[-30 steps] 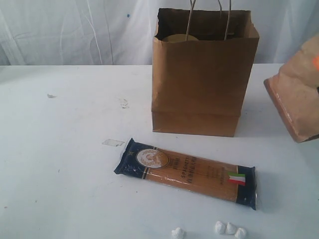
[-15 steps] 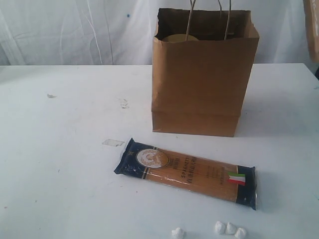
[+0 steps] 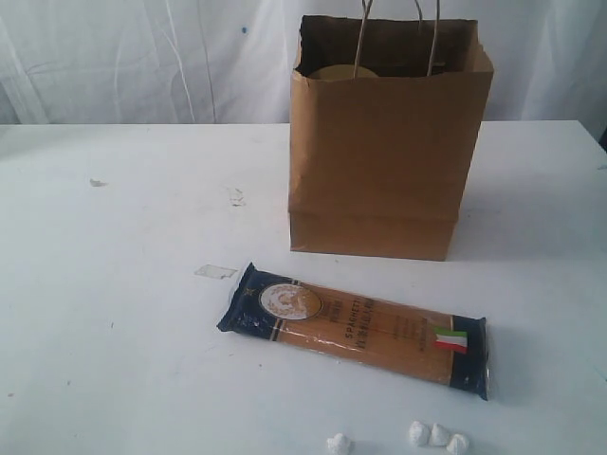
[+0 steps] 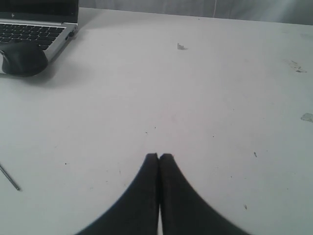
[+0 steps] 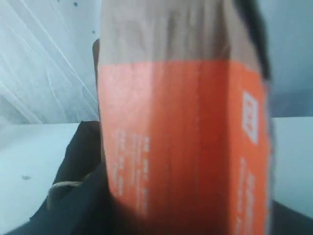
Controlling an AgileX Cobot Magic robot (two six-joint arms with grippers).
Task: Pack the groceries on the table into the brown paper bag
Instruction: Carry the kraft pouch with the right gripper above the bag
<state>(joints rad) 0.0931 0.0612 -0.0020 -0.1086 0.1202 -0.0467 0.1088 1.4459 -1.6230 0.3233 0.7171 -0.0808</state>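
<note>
— Where's the spaghetti packet (image 3: pixel 356 327)?
— Flat on the bench (image 3: pixel 114 284), just in front of the brown paper bag (image 3: pixel 379 142).
— And the pincers?
— Left pincer (image 4: pixel 159 155) closed, empty. Right pincer (image 5: pixel 183 208) grips the brown pouch (image 5: pixel 176 122).

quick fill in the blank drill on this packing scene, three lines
1. By its printed label, the long packet lying flat on the table holds ____.
2. The left gripper has jaws that are ____.
3. The right gripper grips a pouch with an ____ label.
Missing words: spaghetti; shut; orange.
</note>
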